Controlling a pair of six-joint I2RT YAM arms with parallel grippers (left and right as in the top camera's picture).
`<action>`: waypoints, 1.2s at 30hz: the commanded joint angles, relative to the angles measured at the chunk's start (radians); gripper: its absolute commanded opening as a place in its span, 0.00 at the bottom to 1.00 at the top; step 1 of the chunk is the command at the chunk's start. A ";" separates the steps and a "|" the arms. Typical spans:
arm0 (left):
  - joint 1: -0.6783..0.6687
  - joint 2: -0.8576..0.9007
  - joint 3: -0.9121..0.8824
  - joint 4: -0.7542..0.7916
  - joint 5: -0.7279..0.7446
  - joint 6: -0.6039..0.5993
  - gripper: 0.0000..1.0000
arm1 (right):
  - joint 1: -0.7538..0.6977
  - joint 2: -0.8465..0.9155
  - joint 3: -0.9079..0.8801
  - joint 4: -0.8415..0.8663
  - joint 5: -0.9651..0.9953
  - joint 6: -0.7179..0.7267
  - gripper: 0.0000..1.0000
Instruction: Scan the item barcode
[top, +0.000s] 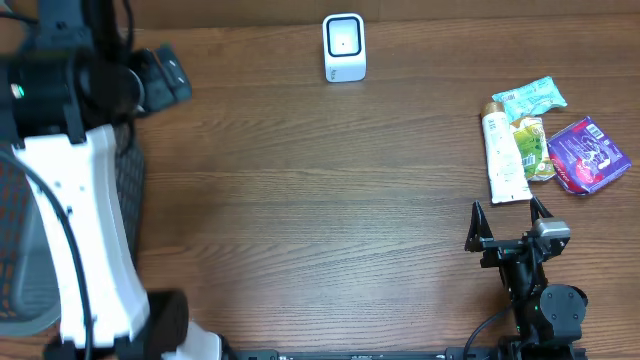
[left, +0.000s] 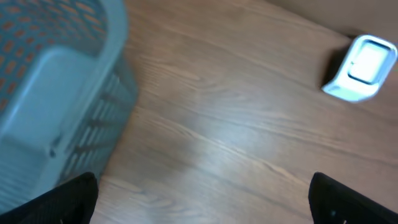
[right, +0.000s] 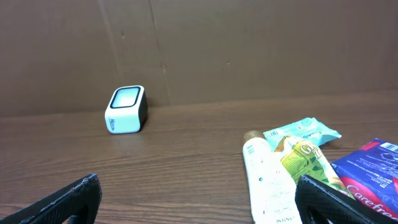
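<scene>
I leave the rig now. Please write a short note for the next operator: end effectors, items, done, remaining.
Left end effector: open, empty, beside the grey basket.
Right end effector: open, empty, just short of the items.
Barcode scanner: far middle of the table.
Items, clustered on the right: white tube, teal packet, green packet, purple packet.
Done: nothing held. Left: grasp one item, show its barcode to the scanner.

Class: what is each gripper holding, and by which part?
Nothing is held: the left gripper and right gripper are both open and empty; the white tube lies untouched.
</scene>
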 joint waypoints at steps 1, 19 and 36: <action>-0.048 -0.153 -0.137 0.085 -0.053 -0.014 1.00 | 0.002 -0.012 -0.011 0.006 -0.006 0.004 1.00; -0.058 -0.818 -1.334 1.339 0.221 0.348 0.99 | 0.002 -0.012 -0.011 0.006 -0.006 0.003 1.00; -0.057 -1.413 -2.151 1.869 0.090 0.395 1.00 | 0.002 -0.012 -0.011 0.006 -0.006 0.003 1.00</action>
